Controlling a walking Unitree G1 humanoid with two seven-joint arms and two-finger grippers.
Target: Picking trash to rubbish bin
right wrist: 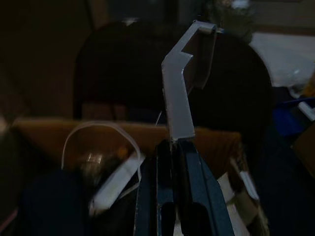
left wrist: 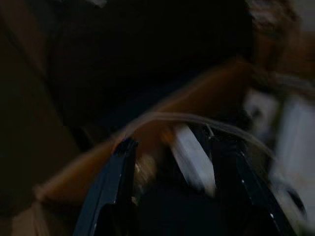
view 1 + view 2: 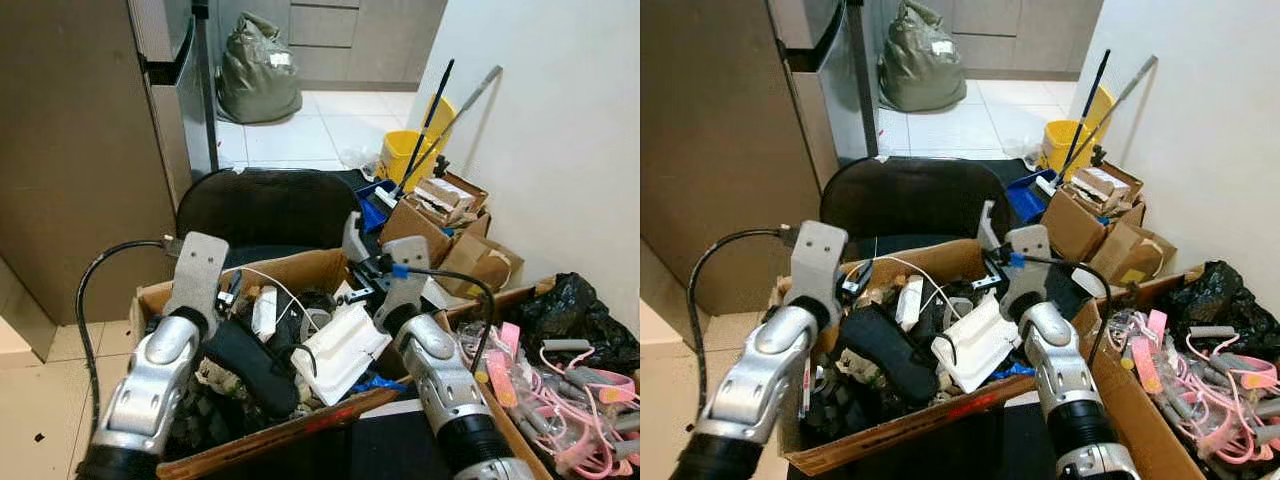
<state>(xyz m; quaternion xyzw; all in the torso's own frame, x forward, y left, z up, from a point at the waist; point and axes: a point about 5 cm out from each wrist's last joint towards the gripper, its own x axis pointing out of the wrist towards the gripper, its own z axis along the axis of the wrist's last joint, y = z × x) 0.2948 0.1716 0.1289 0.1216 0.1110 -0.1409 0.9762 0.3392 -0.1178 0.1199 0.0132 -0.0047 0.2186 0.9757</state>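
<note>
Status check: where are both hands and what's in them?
Right hand shut on a flat grey strip, held over the cardboard box. Left hand open, low over the junk in that box. Black chair right behind the box.

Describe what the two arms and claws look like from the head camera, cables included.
Both arms are silver metal with black ribbed cuffs near the elbows. Each carries a grey angled camera bracket at the wrist. The left arm has a thick black cable looping out to its side. The right arm has a thinner black cable with a blue clip. The left claw and right claw have long black fingers.
</note>
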